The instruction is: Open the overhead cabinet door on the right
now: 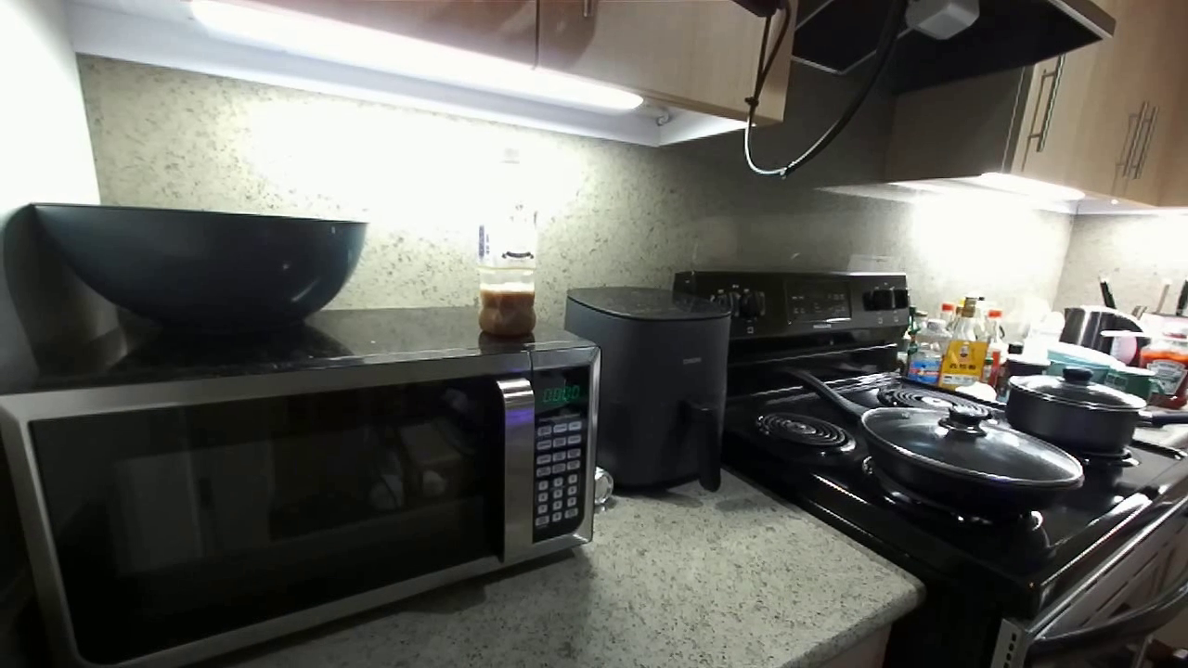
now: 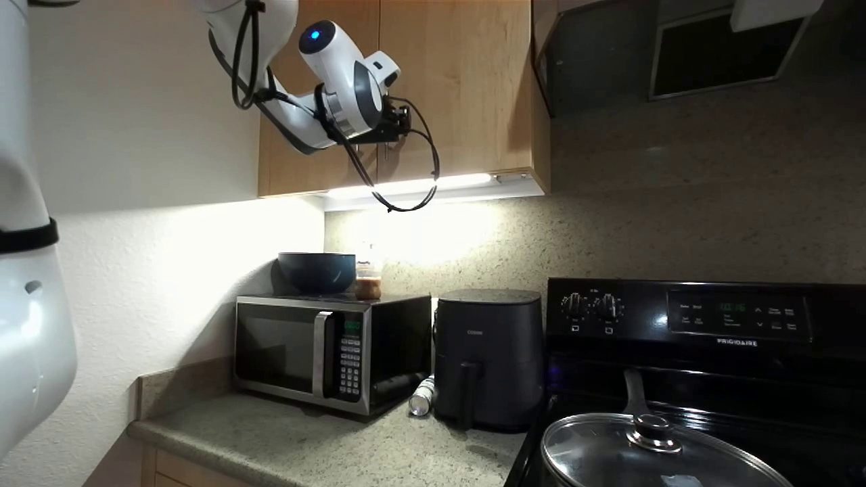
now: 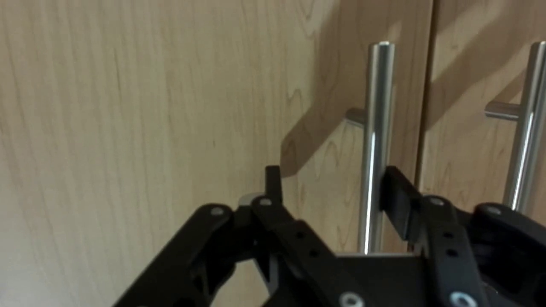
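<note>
Overhead cabinet door [image 2: 460, 88], right one of the pair above the microwave [image 2: 291, 338] and air fryer [image 2: 487, 358], looks closed. Your gripper [image 3: 330, 181] is partly open, closing and seemingly straddling the bar handle [image 3: 377, 128], nothing held. Risks in the wrist view, left to right: outer finger [image 3: 273, 185] stands well apart from the bar, so squeezing off-centre could shove or twist the handle; handle is smooth round metal and reach depth is hard to tell, so a shallow pinch may slip once you pull; seam-side finger [image 3: 403, 200] sits right by the bar, contact unclear, so drifting sideways may load it early; neighbour handle [image 3: 527, 128], past the seam [image 3: 425, 94], overlaps your linkage in view, could get knocked. Wrist view may be inverted, so check you're on the right-hand door; exterior placement suggests yes. In an exterior view, left to right: your cable loop [image 2: 390, 209] dangles before the doors and might snag mid-swing; range hood [image 2: 724, 57] could stop a wide swing if the hinge is on the right, as handle placement suggests. Door faces outward to the room, away from the backsplash [image 2: 521, 243]. Long axis reads vertical, with grain, handle and seam running that way; top edge is out of view, so call it a judgement.
</note>
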Motion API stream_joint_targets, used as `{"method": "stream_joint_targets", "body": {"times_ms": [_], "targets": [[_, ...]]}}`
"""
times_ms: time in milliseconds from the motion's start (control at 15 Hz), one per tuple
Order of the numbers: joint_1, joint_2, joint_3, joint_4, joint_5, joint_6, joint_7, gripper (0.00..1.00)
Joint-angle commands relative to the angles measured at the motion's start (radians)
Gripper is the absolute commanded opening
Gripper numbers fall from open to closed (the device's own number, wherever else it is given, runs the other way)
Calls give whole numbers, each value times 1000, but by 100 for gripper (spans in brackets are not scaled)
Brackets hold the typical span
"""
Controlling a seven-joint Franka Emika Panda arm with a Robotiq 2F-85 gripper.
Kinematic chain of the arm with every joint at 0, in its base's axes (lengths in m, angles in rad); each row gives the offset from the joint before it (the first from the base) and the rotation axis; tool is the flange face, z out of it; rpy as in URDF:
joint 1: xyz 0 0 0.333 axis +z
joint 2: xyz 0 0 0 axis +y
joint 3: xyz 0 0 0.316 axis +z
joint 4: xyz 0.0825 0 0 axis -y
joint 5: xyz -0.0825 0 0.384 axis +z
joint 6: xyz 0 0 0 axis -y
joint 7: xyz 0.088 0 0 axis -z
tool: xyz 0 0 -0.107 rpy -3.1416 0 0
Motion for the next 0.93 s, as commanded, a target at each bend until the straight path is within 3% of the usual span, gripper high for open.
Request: {"method": "stream_joint_targets", "body": {"times_ms": [0,200,333,667,867], "targets": [[-24,37,19,43,-29,-18,3,31],[-22,45,26,50,-28,-18,-1,11],[-20,44,29,49,-21,-22,0,4],[31,3,9,17,43,-78,-31,7],[70,-74,-39,-32,124,-105,-60,7]]}}
